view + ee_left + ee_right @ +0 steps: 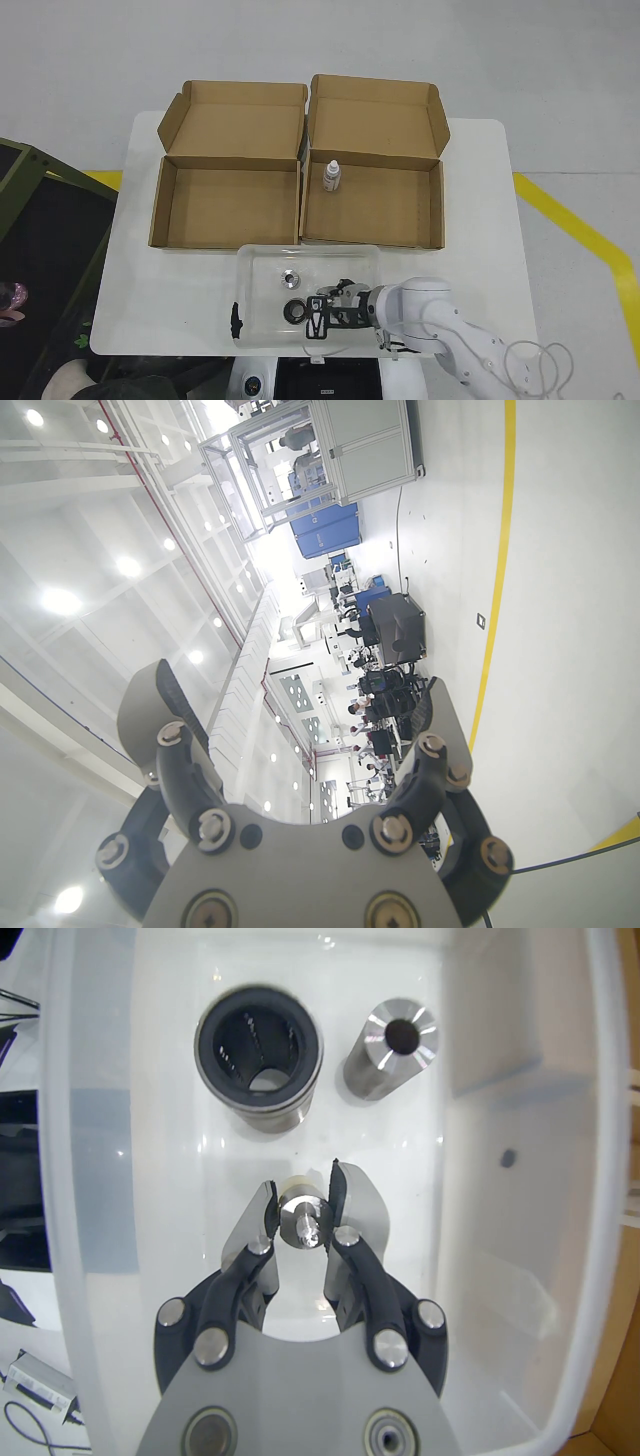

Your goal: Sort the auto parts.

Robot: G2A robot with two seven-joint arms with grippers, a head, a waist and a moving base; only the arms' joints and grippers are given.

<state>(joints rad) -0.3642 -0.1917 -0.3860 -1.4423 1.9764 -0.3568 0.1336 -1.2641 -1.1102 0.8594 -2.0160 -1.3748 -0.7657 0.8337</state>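
Note:
A clear plastic bin (243,262) stands at the table's front edge. Inside it my right gripper (301,1208) is shut on a small metal part (305,1219), a short cylinder with a stud on top and a white base. Just ahead of the fingers, a black-lined linear bearing (258,1064) and a steel sleeve (390,1050) stand upright on the bin floor. From above, the right gripper (325,303) sits near the bearing (294,309) and the sleeve (289,279). My left gripper (300,680) is open, holds nothing, and points up into the room.
Two open cardboard boxes stand side by side behind the bin. The left box (230,205) holds nothing. The right box (385,210) holds one white bottle-shaped part (332,177). Bare table lies to the right of the bin and boxes.

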